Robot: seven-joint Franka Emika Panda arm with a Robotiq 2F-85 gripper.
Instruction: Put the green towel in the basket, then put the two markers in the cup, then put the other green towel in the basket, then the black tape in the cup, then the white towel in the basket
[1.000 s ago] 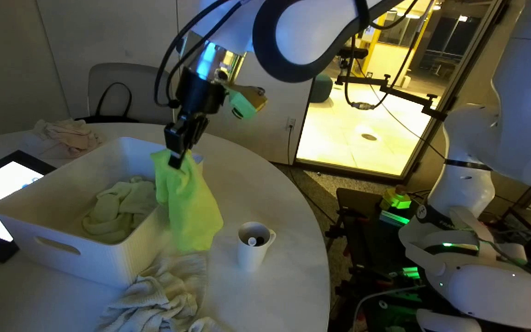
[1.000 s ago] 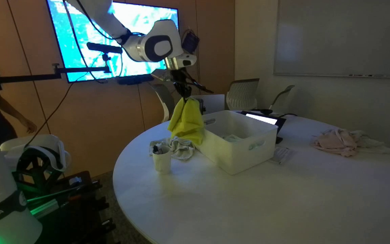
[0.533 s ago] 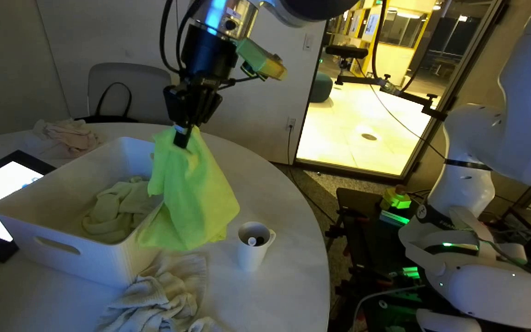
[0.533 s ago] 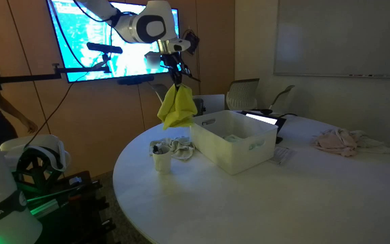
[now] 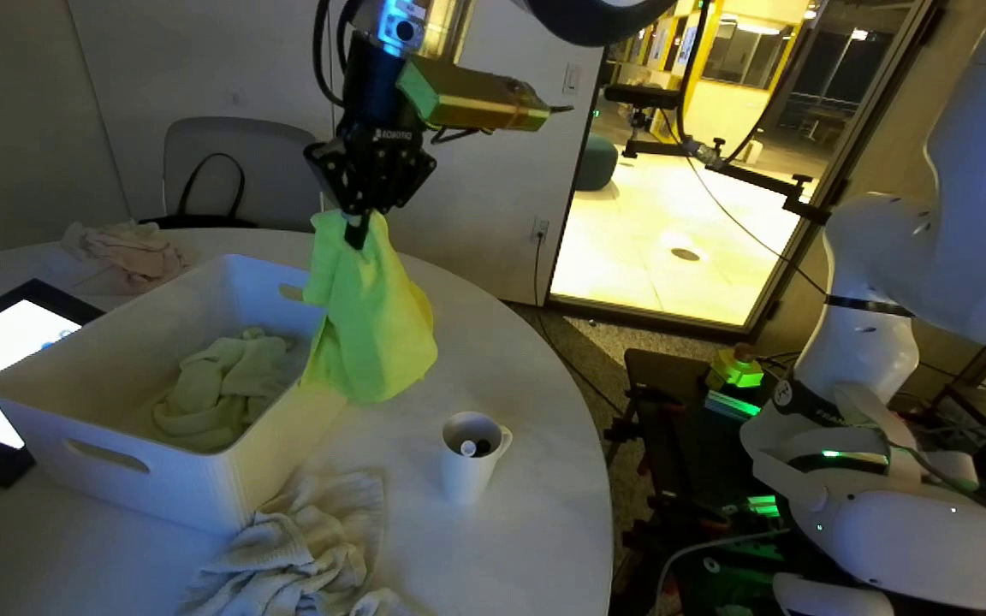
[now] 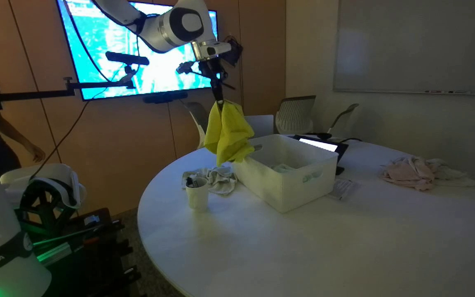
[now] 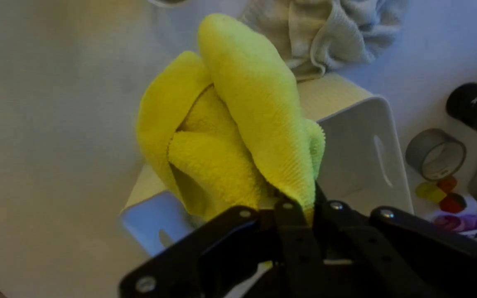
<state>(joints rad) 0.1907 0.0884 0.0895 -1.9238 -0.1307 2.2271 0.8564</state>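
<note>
Held in my gripper (image 5: 357, 231), one green towel (image 5: 373, 325) dangles above the table, over and just outside the basket's rim on the cup side. Whether it touches the rim I cannot tell. The wrist view also has this towel (image 7: 230, 136) bunched at the shut jaws. Inside the white basket (image 5: 176, 470) lies another, paler green towel (image 5: 228, 385). The white cup (image 5: 466, 479) stands upright; markers (image 6: 189, 180) poke up in it. The white towel (image 5: 305, 547) is crumpled beside the basket. A grey tape roll (image 7: 436, 154) lies past the basket; I cannot tell if it is the black tape.
A lit tablet (image 5: 5, 368) adjoins the basket's far side. Pinkish cloths (image 6: 410, 173) are heaped farther along the table. By the tape roll in the wrist view are a black cylinder (image 7: 476, 109) and a printed sheet (image 7: 454, 223). The round table's edge runs beyond the cup.
My gripper has risen and turned, lifting the green towel, so its lower end hangs higher than one second ago. The basket, cup and white towel have stayed put.
</note>
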